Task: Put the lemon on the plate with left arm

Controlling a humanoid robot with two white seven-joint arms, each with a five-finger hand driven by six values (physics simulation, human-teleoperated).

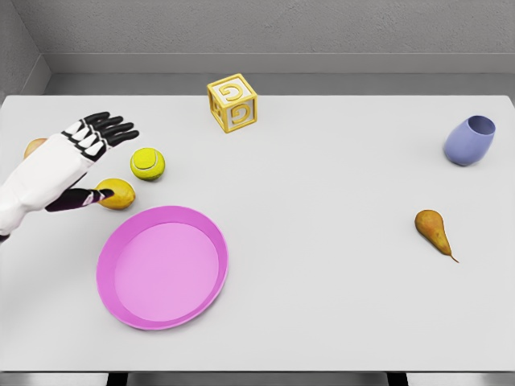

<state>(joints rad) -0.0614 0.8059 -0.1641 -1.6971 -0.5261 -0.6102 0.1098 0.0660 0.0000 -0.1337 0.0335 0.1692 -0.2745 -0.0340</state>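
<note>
— What stood on it, counting from the biggest down?

— One white table (322, 305) carried everything. Next in size was one pink plate (125, 310), lying near the front edge on the left side, with nothing in it. Then came one white arm, reaching in from the left, with one left hand (90, 153) at its end.

— And the hand, was it holding anything?

— No. Its black fingers (113, 129) were spread and pointed right, above the table, while the thumb reached down to the lemon's left side. Whether the thumb actually touched it, I could not tell.

— The smaller things?

— One yellow letter block (232, 103), standing far back, left of the middle. One lilac cup (468, 141), standing upright at the far right. One brown pear (434, 230) lay on the right, well apart from the rest, stem toward the near side. One tennis ball (148, 163) sat just right of the hand. One lemon (117, 194) lay on the table just beyond the plate's far rim, near the ball but apart from it. One small orange-brown thing (34, 147) peeked from behind the arm at the left edge; I could not say what it was.
</note>
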